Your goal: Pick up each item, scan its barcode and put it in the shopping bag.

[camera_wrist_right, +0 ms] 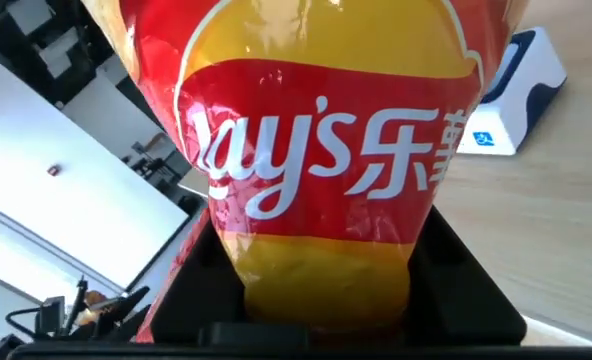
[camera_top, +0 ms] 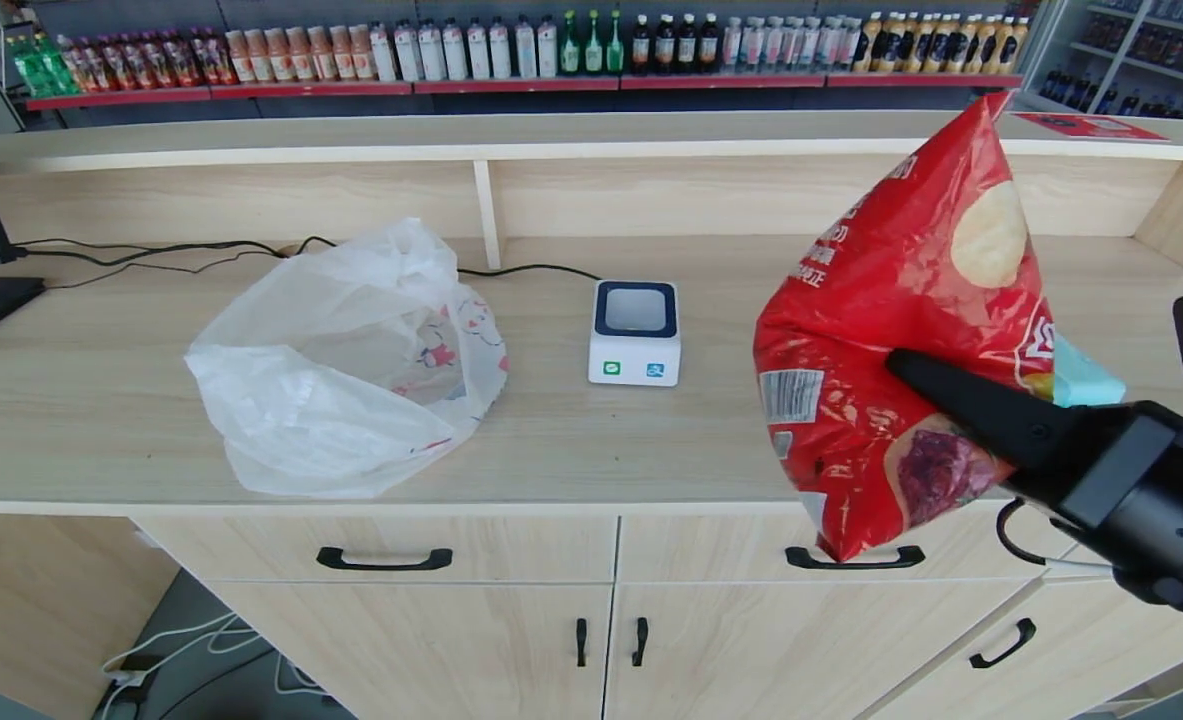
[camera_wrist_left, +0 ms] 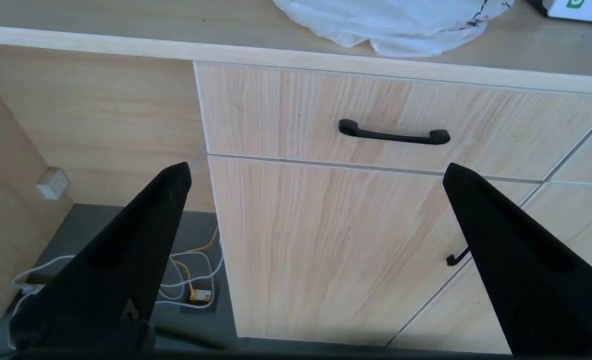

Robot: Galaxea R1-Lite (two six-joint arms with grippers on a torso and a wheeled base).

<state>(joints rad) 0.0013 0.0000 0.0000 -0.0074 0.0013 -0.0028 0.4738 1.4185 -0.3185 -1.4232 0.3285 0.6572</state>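
Left gripper (camera_wrist_left: 314,255) hangs low in front of the drawers (camera_wrist_left: 276,110), jaws wide, nothing in them. Right gripper (camera_top: 913,378) is clamped on the chip bag (camera_top: 911,290), held up at the counter's (camera_top: 101,400) near right. I'd say it's the scan step: the barcode (camera_top: 791,396) needs to swing left and face the scanner (camera_top: 634,330). The shopping bag (camera_top: 351,370) waits further left.

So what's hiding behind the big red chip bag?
A corner of something light blue peeks out past the chip bag, held up by the right gripper. The bag covers the rest, so I cannot tell what it is.
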